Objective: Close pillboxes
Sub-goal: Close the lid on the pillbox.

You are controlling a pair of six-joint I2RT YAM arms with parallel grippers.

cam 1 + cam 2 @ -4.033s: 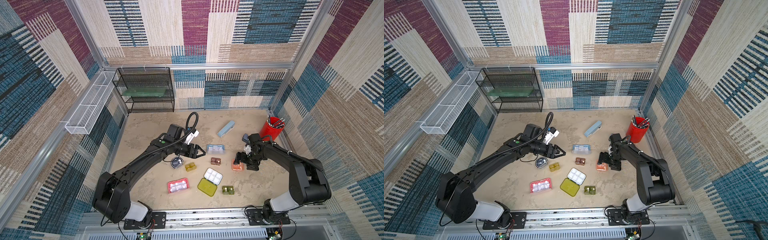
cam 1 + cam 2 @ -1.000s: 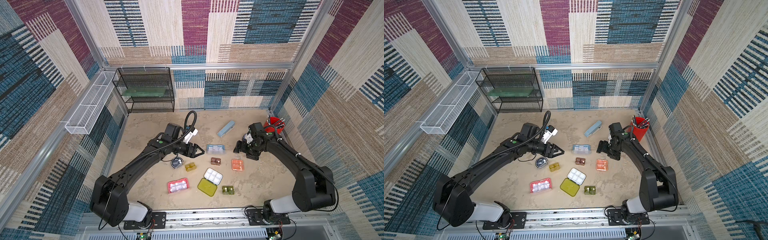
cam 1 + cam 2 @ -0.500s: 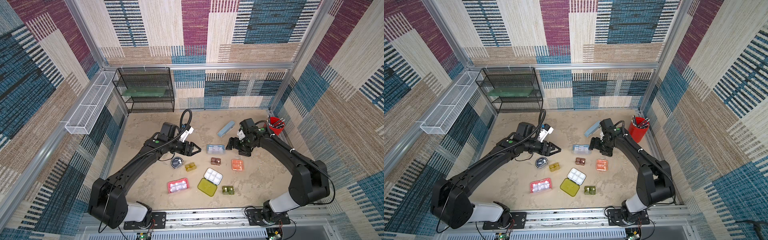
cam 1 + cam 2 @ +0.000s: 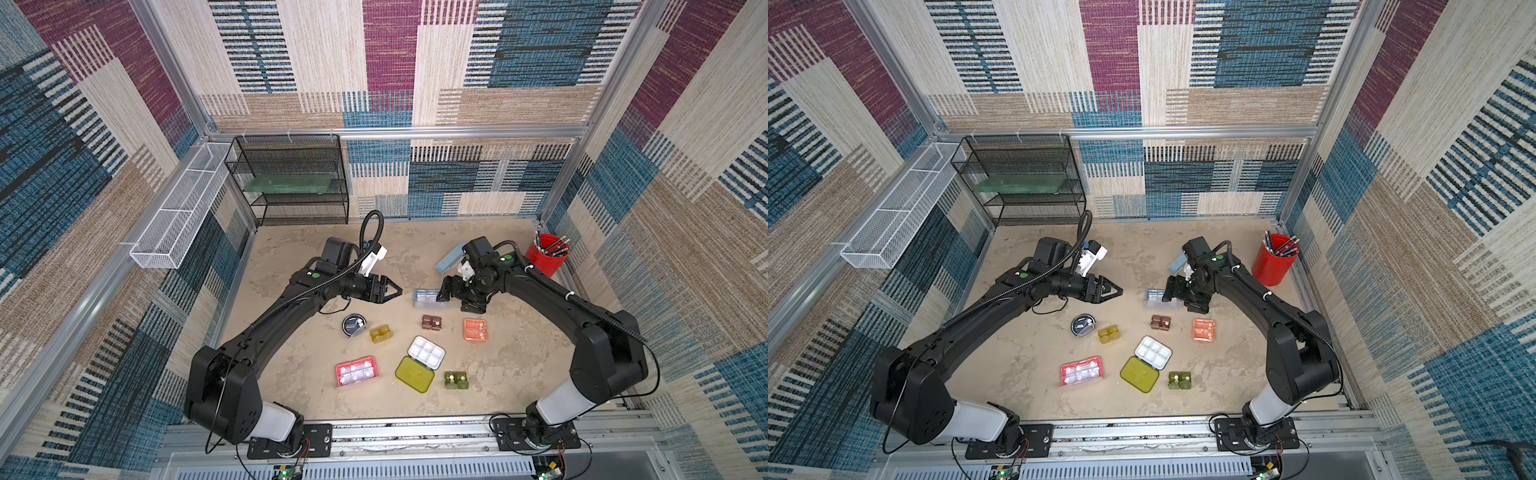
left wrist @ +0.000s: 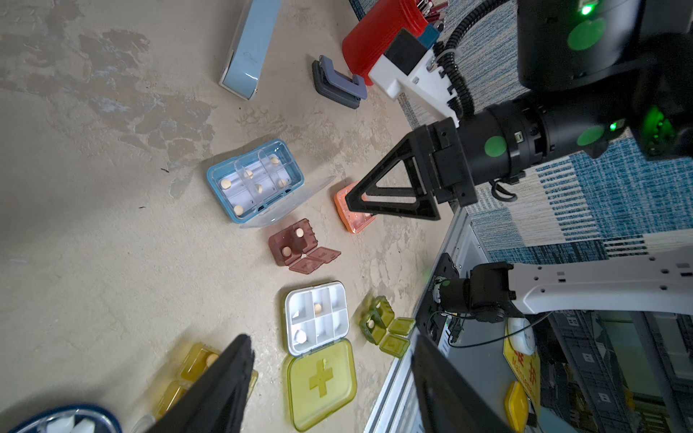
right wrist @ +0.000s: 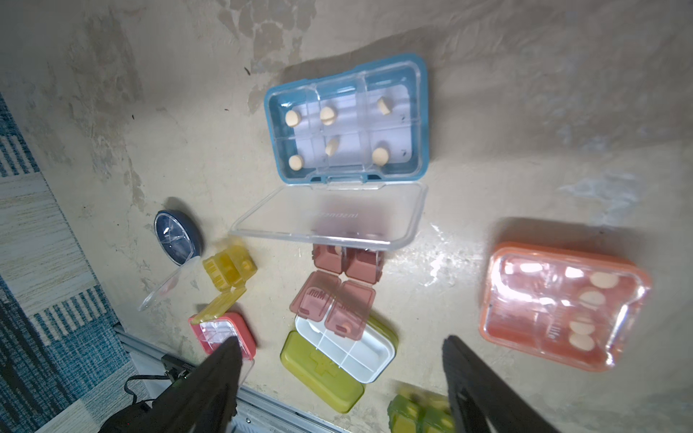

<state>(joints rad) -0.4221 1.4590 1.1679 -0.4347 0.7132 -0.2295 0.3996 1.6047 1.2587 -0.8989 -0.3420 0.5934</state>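
- Near row, by the arm bases: pink pillbox (image 4: 356, 371), lid state unclear. Yellow-green pillbox (image 4: 414, 374) has its lid thrown open beside its white tray (image 4: 427, 353). Dark green pillbox (image 4: 456, 379) has both flaps open. No fingers near these.
- Mid row: round black pillbox (image 4: 353, 325), amber pillbox (image 4: 381, 333) and brown pillbox (image 4: 432, 322) are all lid-open. Orange pillbox (image 4: 475, 329) looks shut, w/ clear cover over its pills.
- Behind that is the one in play: light blue pillbox (image 4: 424, 297), long axis running left–right across the surface (image 4: 519, 353). Its clear lid (image 6: 330, 217) hangs off the near long edge, free edge twd the brown pillbox.
- R fingers (image 4: 444, 291) are at that box's right end, spread wide w/ nothing btwn them. The spread runs approx along the box's long axis. Contact can't be told from the top views; the wrist view suggests they're clear of it.
- L fingers (image 4: 397, 291) are off the box's left end, apart from it, parted and empty. R arm looks nearer.
- Judgement: the lid must swing up from the near side and over twd the far wall, so the push prob. starts at the free edge.
- Farthest: long pale-blue case (image 4: 448, 261) and red cup (image 4: 544, 257), not task items.
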